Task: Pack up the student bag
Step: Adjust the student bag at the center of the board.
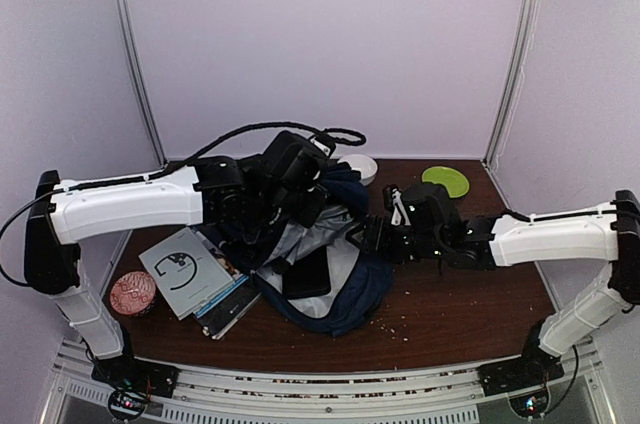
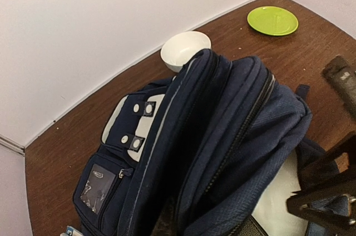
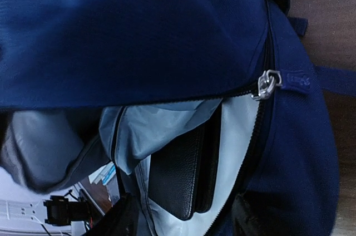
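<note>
Left arm stretched across, left gripper (image 1: 305, 194) pinching raised flap of student bag (image 1: 345, 294) mid-table — fingertips buried in fabric. Right arm low, right gripper (image 1: 372, 236) at bag mouth, jaws apart — black case (image 3: 181, 175) inside half hidden.

Matt navy cloth student bag (image 2: 233, 124), wood table (image 2: 61, 163)
</note>
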{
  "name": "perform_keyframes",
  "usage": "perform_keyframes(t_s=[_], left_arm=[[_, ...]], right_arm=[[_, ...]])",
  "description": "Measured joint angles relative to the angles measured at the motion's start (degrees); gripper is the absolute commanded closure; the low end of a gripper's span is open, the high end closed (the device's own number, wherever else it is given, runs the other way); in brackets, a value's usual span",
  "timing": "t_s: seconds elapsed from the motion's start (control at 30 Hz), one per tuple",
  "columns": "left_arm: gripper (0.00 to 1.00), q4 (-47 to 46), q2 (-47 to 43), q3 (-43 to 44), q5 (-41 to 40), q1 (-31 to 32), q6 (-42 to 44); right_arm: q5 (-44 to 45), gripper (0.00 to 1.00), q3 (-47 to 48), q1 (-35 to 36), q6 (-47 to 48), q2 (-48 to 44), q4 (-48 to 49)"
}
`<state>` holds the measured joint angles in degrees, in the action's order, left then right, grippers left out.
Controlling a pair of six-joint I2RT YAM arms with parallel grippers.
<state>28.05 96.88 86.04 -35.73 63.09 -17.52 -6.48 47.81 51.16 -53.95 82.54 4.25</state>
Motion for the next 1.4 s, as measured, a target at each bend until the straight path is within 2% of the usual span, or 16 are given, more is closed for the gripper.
perform_keyframes(t_s=[0.23, 0.37, 0.5, 0.63, 0.8, 0.83, 1.1, 1.13, 1.27, 1.3, 1.4], left_arm=[[1.00, 0.59, -0.02, 0.20, 1.81, -0.11, 0.07], [1.00, 1.11, -0.52, 0.52, 2.36, -0.70, 0.28], [1.00, 1.49, -0.90, 0.52, 3.13, -1.01, 0.55], [1.00, 1.88, -1.33, 0.50, 3.69, -1.14, 0.70], [1.00, 2.47, -2.75, 0.42, 3.48, -1.29, 1.09], [1.00, 2.58, -3.06, 0.42, 3.30, -1.27, 1.36], [1.00, 3.41, -3.69, 1.42, -0.31, -1.22, 2.91], [1.00, 3.43, -3.69, 1.73, -0.61, -1.22, 2.95], [1.00, 3.39, -3.69, 2.51, -1.99, -1.22, 2.99], [1.00, 3.34, -3.69, 2.51, -2.08, -1.22, 2.99], [1.00, 3.32, -3.69, 2.51, -1.90, -1.22, 3.04]], right_arm=[[0.09, 0.18, 9.27, 0.66, -5.44, 13.66, 6.71], [1.03, 0.19, 12.98, 1.25, -9.27, 18.16, 9.79], [3.34, 0.35, 15.65, 1.92, -12.59, 21.11, 10.73], [5.70, 0.57, 17.99, 2.25, -14.86, 23.28, 9.99], [7.06, 0.98, 19.74, 2.54, -15.23, 24.20, 8.79], [7.17, 1.00, 19.76, 2.54, -15.26, 24.13, 8.94], [4.28, 1.00, 17.05, 2.47, -11.10, 19.45, 10.60], [3.85, 0.99, 16.13, 2.45, -10.40, 17.77, 10.91], [3.48, 0.43, 13.14, 2.49, -8.33, 11.54, 11.69], [3.50, 0.33, 12.83, 2.56, -7.91, 10.73, 11.80], [3.56, 0.15, 12.68, 2.99, -7.96, 10.93, 11.21]])
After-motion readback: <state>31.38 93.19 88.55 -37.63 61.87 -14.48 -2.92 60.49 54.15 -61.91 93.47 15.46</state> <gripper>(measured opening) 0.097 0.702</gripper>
